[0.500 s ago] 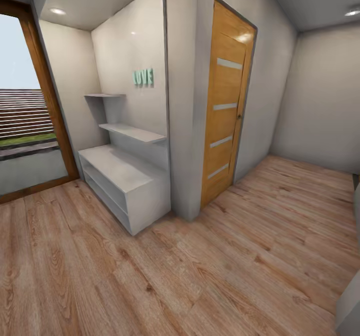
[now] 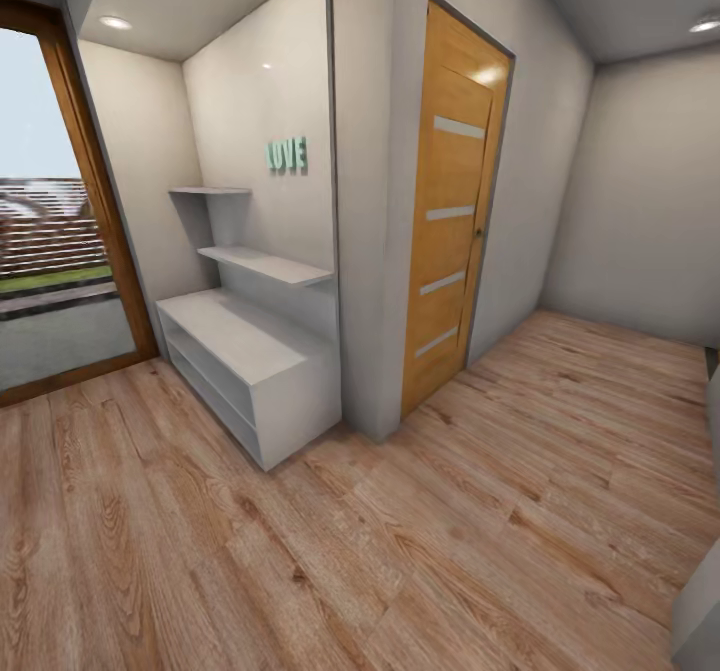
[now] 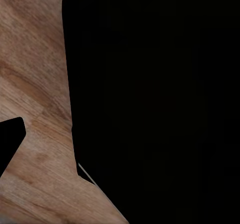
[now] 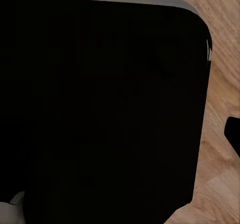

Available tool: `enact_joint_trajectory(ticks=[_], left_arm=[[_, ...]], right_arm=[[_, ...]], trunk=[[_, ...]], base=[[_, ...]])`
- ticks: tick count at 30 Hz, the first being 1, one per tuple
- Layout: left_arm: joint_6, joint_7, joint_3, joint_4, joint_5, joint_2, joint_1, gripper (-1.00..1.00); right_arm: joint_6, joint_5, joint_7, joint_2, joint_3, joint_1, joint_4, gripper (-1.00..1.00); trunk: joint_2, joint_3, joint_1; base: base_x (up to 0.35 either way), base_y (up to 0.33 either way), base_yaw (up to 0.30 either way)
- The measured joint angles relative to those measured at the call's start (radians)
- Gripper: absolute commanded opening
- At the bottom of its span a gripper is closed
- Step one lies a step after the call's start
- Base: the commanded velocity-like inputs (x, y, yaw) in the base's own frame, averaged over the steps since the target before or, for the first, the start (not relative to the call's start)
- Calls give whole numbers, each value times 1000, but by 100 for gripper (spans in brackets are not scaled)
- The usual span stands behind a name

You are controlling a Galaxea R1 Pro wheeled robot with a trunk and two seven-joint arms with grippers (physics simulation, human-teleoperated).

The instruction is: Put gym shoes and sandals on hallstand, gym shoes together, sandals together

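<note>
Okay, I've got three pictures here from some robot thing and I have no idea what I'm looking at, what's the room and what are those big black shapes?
This is a simulated wheeled robot with two arms, steered by a person. The big picture comes from a camera on its head. It shows a corridor: a wood plank floor, a low pale shoe rack with two open slots, two wall shelves above it, a "LOVE" sign, a wooden door and a glass door on the left. No shoes are on the rack or on the floor that shows.

The other two pictures come from cameras near each arm's jaws. The black shapes are dark robot parts close to the lens, with floor behind them. Whether the jaws are open or hold anything cannot be told.
</note>
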Motion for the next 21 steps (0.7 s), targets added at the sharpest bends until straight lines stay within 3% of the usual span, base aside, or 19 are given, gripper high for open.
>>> enact_joint_trajectory(ticks=[16,21], left_arm=[[-2,0,-1,-16,-3,3,-1,100],[-2,0,-3,-44,-8,18,-5,100]], right_arm=[[-37,0,-2,5,-1,0,-11,100],[-66,1,-3,-10,-1,0,-36,100]], trunk=[[0,0,0],[0,0,0]], base=[[0,0,0],[0,0,0]])
